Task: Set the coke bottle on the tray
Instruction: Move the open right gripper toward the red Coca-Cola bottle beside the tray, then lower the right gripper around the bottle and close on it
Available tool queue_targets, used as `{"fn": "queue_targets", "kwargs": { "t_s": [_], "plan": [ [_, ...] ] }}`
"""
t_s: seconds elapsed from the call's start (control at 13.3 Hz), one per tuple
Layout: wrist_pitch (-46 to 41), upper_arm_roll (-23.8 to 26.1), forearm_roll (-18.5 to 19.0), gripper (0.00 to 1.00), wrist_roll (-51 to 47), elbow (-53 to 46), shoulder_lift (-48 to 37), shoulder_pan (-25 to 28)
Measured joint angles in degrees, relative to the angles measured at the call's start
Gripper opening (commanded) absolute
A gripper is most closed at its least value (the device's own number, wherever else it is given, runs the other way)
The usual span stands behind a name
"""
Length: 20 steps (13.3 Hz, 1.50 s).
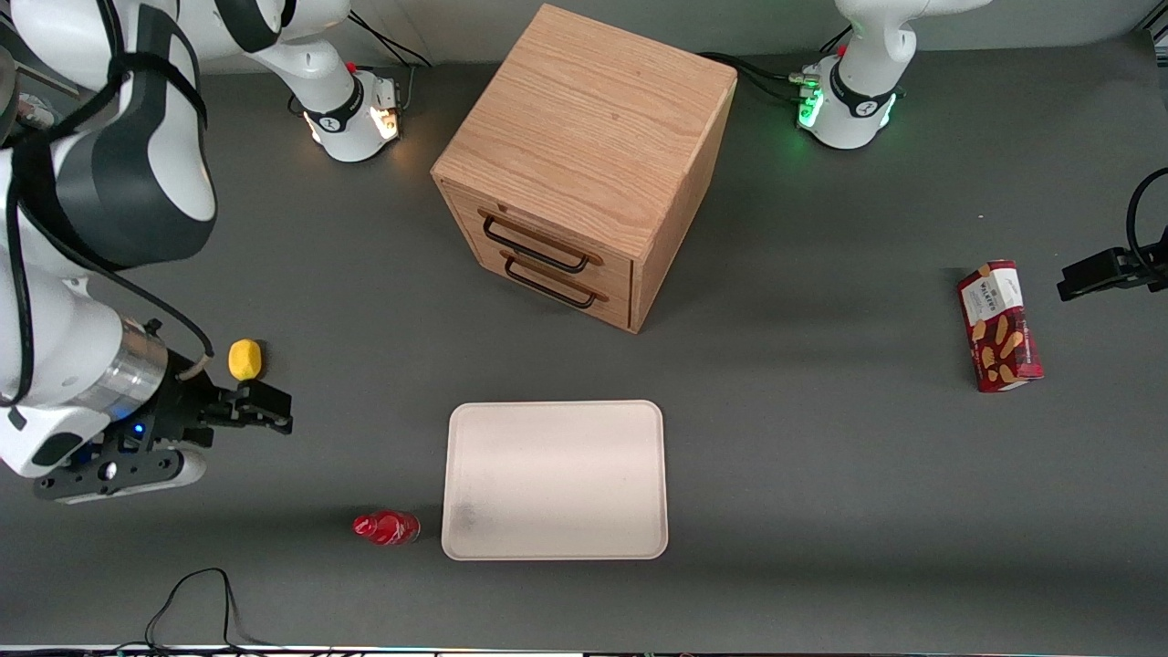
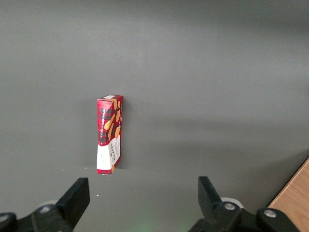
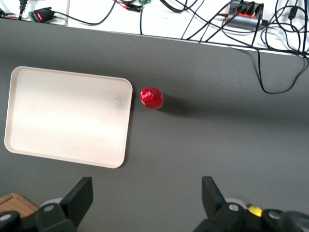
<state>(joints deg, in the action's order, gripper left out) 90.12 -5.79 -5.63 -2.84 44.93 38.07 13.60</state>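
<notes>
Approach step, nothing grasped. Gripper (image 1: 260, 408) high over the surface, fingers (image 3: 79, 195) spread and released. Coke bottle (image 1: 387, 527) upright, just beside the tray (image 1: 555, 478), well apart from the fingers. Next: descend, straddle the bottle, clench.

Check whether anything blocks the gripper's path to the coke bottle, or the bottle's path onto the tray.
Nothing visible does. The gripper, open, hangs above bare table, farther from the front camera than the coke bottle. The lemon lies farther still, off that line. The bottle stands upright right beside the tray, with only bare table between.
</notes>
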Motion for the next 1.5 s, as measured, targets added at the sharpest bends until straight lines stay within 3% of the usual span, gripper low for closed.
{"fn": "queue_targets", "kwargs": {
  "t_s": [0.75, 1.5],
  "plan": [
    [8.8, 1.2, 0.0, 1.0, 0.0, -0.8, 3.8, 0.0],
    [23.6, 1.4, 0.0, 1.0, 0.1, -0.7, 15.1, 0.2]
  ]
}}
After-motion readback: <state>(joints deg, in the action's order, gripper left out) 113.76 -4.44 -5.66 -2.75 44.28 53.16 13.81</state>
